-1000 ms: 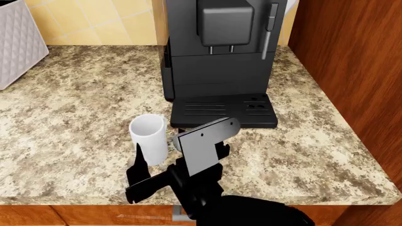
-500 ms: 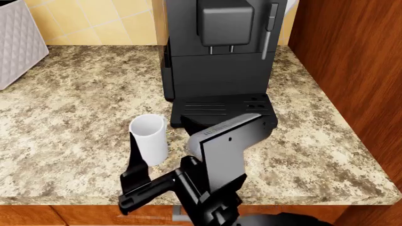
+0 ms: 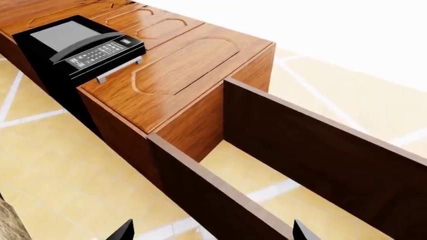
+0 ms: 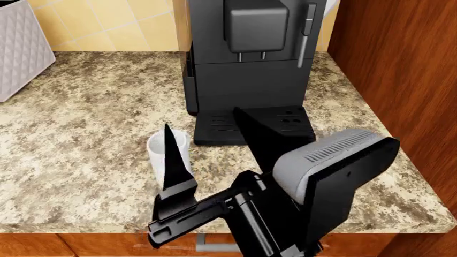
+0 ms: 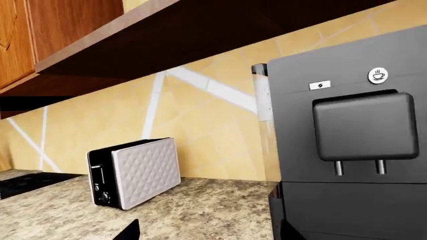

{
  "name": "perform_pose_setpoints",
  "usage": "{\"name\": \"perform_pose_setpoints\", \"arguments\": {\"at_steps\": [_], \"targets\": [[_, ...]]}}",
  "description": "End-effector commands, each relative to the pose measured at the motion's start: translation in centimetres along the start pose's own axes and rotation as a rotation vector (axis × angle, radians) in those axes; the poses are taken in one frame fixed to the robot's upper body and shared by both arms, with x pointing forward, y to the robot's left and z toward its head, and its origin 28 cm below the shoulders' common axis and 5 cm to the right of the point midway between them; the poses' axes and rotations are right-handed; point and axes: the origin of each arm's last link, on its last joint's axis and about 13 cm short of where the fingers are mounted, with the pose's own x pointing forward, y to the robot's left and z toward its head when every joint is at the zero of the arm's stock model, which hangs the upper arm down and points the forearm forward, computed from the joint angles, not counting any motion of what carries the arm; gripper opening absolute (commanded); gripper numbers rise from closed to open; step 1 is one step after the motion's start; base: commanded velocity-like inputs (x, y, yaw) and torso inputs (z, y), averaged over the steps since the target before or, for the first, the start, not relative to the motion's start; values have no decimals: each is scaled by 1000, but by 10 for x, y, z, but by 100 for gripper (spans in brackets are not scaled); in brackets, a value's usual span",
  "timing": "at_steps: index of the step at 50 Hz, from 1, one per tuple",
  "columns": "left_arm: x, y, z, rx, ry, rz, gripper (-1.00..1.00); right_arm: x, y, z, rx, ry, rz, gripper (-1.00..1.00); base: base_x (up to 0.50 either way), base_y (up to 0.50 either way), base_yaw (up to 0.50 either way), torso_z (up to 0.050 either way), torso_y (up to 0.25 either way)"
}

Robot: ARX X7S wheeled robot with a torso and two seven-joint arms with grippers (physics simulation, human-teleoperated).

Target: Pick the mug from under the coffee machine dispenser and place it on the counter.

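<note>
**Operator:** Report the location of the workpiece.

**Technician:** The plain white, tall cylindrical mug stands upright on the speckled beige-and-brown granite-look counter. It is clear of the slotted drip tray of the tall black boxy coffee machine dispenser and partly hidden behind one finger of the right gripper. Judged against the task, the mug appears to rest at its destination.

**Operator:** State of the right gripper?

**Technician:** Its fingers are spread wide. One finger stands directly in front of the mug; the other stands well to the far side, over the drip tray. Neither appears to press on the mug, though contact at the near finger cannot be ruled out. The right wrist view shows the finger tips, the dispenser and a white quilted-pattern toaster.

**Operator:** And the left gripper?

**Technician:** Only two dark finger tips show, set wide apart with nothing between them. That camera faces reddish-brown wooden cabinets and a black microwave.

**Operator:** Handling characteristics?

**Technician:** Expect a rigid, fairly light, glossy body. The smooth wall is likely slippery, and a tall narrow form tips readily. If a regrasp is required, take the cylinder at mid-height on opposite sides. Any withdrawal should clear the rim without a sideways brush.
</note>
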Motion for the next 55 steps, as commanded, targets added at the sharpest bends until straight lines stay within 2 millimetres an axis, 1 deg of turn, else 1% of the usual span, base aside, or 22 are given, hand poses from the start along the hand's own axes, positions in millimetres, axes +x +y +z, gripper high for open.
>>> {"name": "perform_pose_setpoints", "arguments": {"at_steps": [1,12,20,28,37,46,55], "targets": [[0,-2,-1,2,7,-9,100,-6,-4,12,5,-92,-56,100,0,0,0,0,0],[1,-4,-2,6,15,-23,100,-6,-10,18,-11,-178,-122,100,0,0,0,0,0],[2,-4,-3,6,15,-21,100,-7,-10,27,-91,-263,-167,100,0,0,0,0,0],[2,-5,-2,5,13,-21,100,-9,-7,32,-146,-307,-218,100,0,0,0,0,0],[1,-5,-2,5,12,-23,100,-8,-9,32,-176,-329,-235,100,0,0,0,0,0],[1,-5,-1,5,11,-25,100,-1,-12,29,-291,-393,-290,100,0,0,0,0,0],[0,-4,-1,5,10,-27,100,1,-14,28,-340,-414,-304,100,0,0,0,0,0]]}}
